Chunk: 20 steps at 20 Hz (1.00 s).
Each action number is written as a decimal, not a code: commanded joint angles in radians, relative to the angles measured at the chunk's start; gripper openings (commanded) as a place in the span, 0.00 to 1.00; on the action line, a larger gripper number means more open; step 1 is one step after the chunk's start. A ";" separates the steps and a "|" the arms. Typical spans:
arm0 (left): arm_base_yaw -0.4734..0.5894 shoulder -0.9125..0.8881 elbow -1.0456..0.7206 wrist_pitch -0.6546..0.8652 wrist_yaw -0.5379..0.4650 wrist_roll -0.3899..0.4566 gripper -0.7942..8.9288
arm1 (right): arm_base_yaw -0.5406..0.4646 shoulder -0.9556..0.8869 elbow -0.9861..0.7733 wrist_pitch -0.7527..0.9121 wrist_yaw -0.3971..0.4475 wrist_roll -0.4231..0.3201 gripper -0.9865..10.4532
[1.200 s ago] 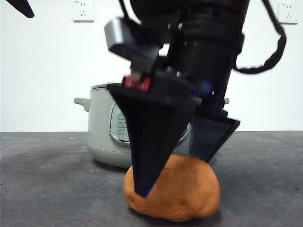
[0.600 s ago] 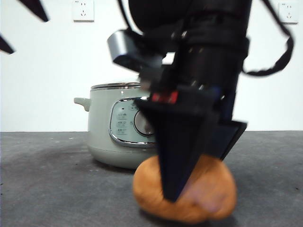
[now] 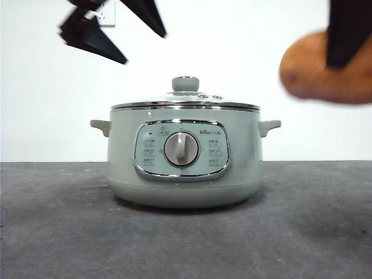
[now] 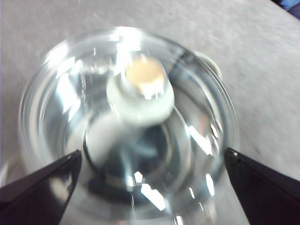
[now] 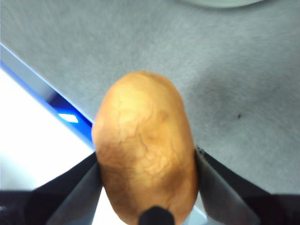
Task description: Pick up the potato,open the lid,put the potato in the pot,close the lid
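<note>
potato (image 3: 317, 67): blurred in the front view, cut by the picture's edge, partly hidden by the right end effector (image 3: 349, 35)
lid (image 4: 126, 126): motion-blurred in the left wrist view
pot (image 3: 185, 157): panel icons too small to read; inside hidden under the lid
left end effector (image 3: 110, 26): only dark jaw tips show, cut off at the top

White wall (image 3: 244, 58) behind a dark grey tabletop (image 3: 58, 232).
</note>
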 commanded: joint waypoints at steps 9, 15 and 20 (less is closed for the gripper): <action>-0.073 0.334 0.305 0.023 -0.051 0.000 0.64 | 0.000 -0.178 0.004 -0.015 0.003 0.161 0.08; -0.080 0.378 0.305 0.001 -0.093 -0.005 0.61 | 0.000 -0.178 0.004 -0.013 0.003 0.167 0.08; -0.083 0.378 0.305 -0.011 -0.103 -0.002 0.32 | 0.000 -0.178 0.004 -0.013 0.003 0.167 0.08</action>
